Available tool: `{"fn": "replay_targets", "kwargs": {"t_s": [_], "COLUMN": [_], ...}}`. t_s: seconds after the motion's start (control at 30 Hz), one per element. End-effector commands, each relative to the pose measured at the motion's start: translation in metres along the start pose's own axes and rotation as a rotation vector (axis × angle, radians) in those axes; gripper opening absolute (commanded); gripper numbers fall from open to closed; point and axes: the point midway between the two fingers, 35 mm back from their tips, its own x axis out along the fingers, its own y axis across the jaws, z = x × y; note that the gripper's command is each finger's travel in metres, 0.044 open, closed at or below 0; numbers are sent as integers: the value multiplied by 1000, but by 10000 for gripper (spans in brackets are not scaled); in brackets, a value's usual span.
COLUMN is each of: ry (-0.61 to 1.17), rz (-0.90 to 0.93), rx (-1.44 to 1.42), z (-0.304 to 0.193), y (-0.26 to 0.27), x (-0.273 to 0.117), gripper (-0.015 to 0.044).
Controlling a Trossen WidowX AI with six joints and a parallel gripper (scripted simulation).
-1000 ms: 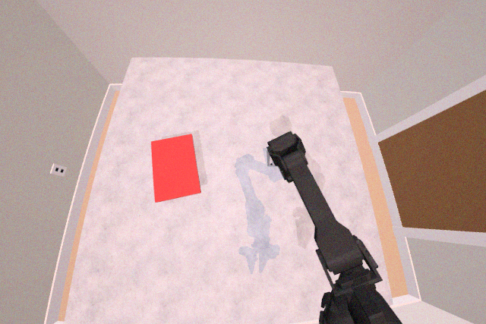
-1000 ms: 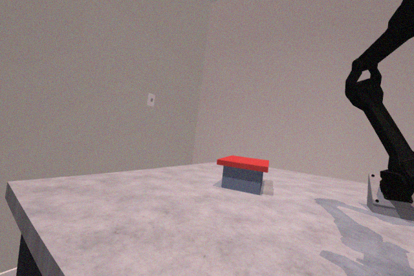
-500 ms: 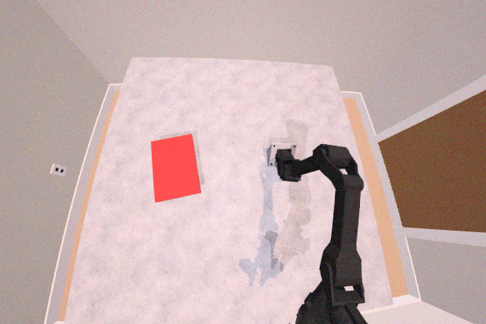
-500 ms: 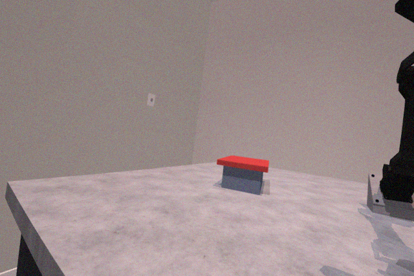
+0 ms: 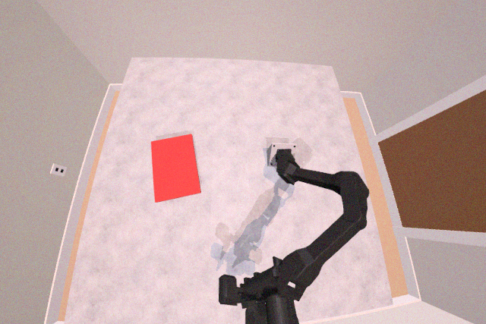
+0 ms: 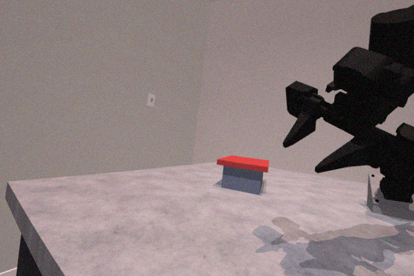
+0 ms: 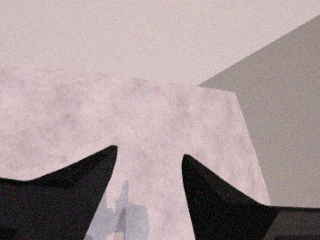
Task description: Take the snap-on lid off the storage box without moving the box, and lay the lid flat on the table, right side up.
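Observation:
The storage box (image 6: 242, 180) is blue-grey and stands upright on the table (image 5: 235, 108) (image 6: 140, 212). The red lid (image 5: 175, 168) (image 6: 245, 163) lies flat on top of the box and overhangs its sides. From above, the lid hides the box. My gripper (image 6: 301, 158) (image 7: 150, 155) is open partway, with nothing between its fingers. It is up in the air, to the right of the box and higher than the lid in the exterior view. Neither the box nor the lid shows in the wrist view.
The arm's base stands on a white mounting bracket (image 5: 278, 146) (image 6: 370, 196) to the right of the box. The arm bends over the table's right side and casts shadows on the top. Walls stand beyond the table, one with a socket plate (image 5: 58, 169) (image 6: 151, 99).

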Motion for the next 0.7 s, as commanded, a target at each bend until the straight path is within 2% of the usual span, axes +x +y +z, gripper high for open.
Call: {"fn": "replay_targets", "kwargs": {"t_s": [0.0,0.27,0.33,0.6,0.67], "ry": [90,247,258,286,282], "rz": [-48,-232,-245,-398,-412], "rx": [168,631,682,1305,1362], "z": [-36,-127,-136,-230,-238], "y": [-35,-128,-135,-204,-208], "x": [16,10,8,-41,-48], "gripper": [235,235,235,235,235]}}
